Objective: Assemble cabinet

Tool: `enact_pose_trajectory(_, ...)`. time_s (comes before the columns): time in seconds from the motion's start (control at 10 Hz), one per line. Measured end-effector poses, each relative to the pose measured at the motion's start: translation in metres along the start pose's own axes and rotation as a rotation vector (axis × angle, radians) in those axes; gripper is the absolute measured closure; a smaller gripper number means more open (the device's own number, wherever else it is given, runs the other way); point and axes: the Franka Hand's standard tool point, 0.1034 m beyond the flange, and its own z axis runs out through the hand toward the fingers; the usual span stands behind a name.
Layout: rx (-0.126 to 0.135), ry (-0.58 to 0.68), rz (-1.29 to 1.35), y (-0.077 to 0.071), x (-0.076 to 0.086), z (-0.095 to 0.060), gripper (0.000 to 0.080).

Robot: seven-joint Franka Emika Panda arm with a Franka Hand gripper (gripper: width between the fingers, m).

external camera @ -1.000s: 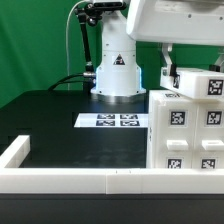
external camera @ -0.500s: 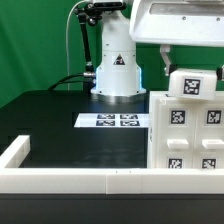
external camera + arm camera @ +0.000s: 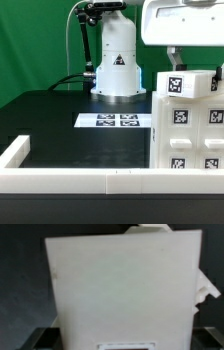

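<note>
The cabinet (image 3: 186, 140), a big white box with square black-and-white tags, stands at the exterior view's right on the black table. My gripper (image 3: 187, 68) hangs over its top and is shut on a smaller white tagged block (image 3: 188, 86), held just at the cabinet's upper edge. In the wrist view this white block (image 3: 120, 286) fills most of the picture. My gripper (image 3: 122, 339) clamps it between dark fingers (image 3: 42, 338) at its two sides. Whether the block touches the cabinet cannot be told.
The marker board (image 3: 114, 121) lies flat on the table in front of the arm's white base (image 3: 115, 68). A low white border rail (image 3: 70, 180) runs along the near edge and the exterior view's left. A green backdrop is behind.
The held block has turned above the cabinet, so its tag has shifted toward the exterior view's left. The hand has shifted a little to the right. The cabinet has moved slightly to the right.
</note>
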Motion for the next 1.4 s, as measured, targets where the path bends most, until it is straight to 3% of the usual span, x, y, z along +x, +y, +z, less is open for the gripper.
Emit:
enact_pose_trajectory(0.6,0.057,-0.013,0.542,-0.008,-0.003,0.0,0.024)
enact_pose_trajectory(0.9,0.065,-0.049,0.902,-0.009,-0.004,0.0,0.024)
enact_pose_trajectory(1.1,0.068,-0.065,0.919,-0.01,-0.005,0.0,0.024)
enact_pose_trajectory(1.2,0.069,-0.081,0.933,-0.012,-0.009,0.001,0.0147)
enact_pose_trajectory(1.3,0.071,-0.082,0.895,-0.013,-0.01,0.001,0.0147)
enact_pose_trajectory(1.4,0.076,-0.091,0.884,-0.013,-0.01,-0.001,0.0033)
